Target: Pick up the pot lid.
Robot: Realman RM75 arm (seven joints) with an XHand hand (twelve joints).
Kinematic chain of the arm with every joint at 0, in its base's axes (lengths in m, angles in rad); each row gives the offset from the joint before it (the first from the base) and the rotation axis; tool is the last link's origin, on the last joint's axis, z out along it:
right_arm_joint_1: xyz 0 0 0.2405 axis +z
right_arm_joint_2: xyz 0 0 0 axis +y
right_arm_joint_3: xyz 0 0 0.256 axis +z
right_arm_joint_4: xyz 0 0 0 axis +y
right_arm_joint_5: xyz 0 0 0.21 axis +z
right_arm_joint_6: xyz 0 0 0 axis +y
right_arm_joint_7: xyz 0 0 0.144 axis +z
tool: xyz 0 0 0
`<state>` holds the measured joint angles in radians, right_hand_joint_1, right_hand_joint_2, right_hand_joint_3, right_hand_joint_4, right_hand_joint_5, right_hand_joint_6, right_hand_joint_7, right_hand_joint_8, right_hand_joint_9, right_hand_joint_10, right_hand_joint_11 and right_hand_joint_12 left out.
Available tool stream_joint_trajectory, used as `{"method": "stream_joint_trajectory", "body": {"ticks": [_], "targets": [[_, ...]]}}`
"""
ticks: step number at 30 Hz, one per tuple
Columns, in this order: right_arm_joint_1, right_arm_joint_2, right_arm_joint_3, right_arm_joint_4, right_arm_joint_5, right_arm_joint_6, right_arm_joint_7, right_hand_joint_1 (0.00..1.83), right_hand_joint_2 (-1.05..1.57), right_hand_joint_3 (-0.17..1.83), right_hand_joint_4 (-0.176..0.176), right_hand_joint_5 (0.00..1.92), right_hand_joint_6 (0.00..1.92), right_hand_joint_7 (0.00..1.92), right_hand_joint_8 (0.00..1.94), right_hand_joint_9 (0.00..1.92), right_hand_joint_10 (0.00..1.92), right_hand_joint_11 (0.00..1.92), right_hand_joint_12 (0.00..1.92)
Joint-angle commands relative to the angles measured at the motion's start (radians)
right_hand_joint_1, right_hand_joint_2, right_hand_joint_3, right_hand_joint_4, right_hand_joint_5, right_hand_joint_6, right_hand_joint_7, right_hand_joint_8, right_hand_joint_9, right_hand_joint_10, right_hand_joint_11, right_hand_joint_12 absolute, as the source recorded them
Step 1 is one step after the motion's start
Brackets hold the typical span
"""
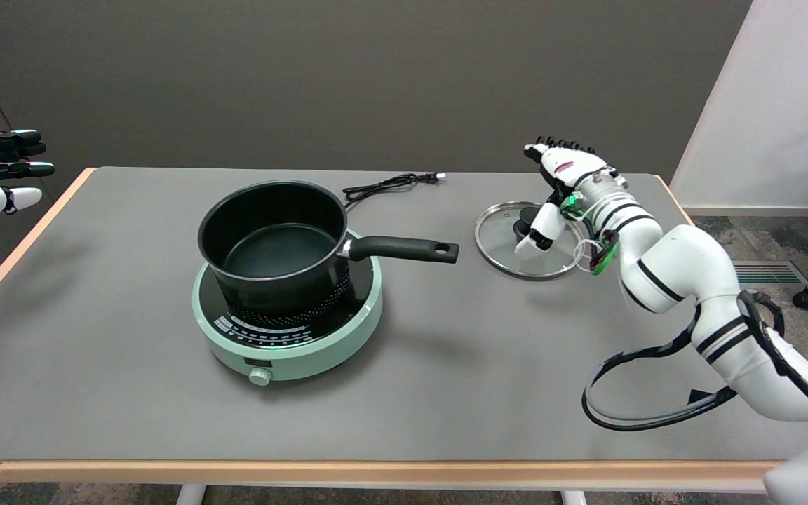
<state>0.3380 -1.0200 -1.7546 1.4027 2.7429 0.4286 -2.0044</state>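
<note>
Lid (509, 252) first: it lies flat on the grey surface (446, 393), right of centre and toward the far side, a glass disc with a metal rim and a black knob (523, 223) in its middle. My right hand (560, 188) is over its far right part, palm turned left, the fingers (564, 146) held upward and close together, the thumb (539, 230) pointing down beside the knob. Whether the thumb touches the knob I cannot tell from this angle — the two overlap in the view. Nothing is in the grasp; the hand is wide open. My white arm (684, 270) runs back from it to the near right edge, with a black cable (628, 414) looping off it over the surface.

Left of the lid, well apart from it, a black pot (271, 242) sits on a pale green hotplate (292, 351), its long handle (404, 249) pointing right toward the lid without reaching it. The pot is uncovered. A black cord (390, 184) with a plug lies behind the pot at the far side — loosely curled.
</note>
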Motion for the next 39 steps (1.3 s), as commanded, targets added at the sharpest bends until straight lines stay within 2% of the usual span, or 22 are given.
{"method": "stream_joint_trajectory", "body": {"ticks": [1, 26, 31, 39], "targets": [[0.060, -0.008, -0.037, -0.117, 0.009, -0.015, -0.001, 1.18, -0.55, 1.10, -0.037, 0.18, 0.18, 0.18, 0.18, 0.18, 0.18, 0.18, 0.18], [0.070, -0.008, -0.011, -0.088, 0.006, -0.014, -0.001, 1.17, -0.56, 1.17, -0.034, 0.21, 0.21, 0.21, 0.21, 0.21, 0.21, 0.21, 0.21], [0.025, -0.008, 0.040, 0.010, -0.013, -0.020, -0.001, 1.17, -0.56, 1.18, -0.032, 0.20, 0.20, 0.20, 0.20, 0.20, 0.20, 0.20, 0.20], [-0.065, -0.011, 0.096, 0.199, -0.150, -0.030, 0.004, 1.17, -0.57, 1.19, -0.026, 0.16, 0.16, 0.16, 0.16, 0.16, 0.16, 0.16, 0.16]]}}
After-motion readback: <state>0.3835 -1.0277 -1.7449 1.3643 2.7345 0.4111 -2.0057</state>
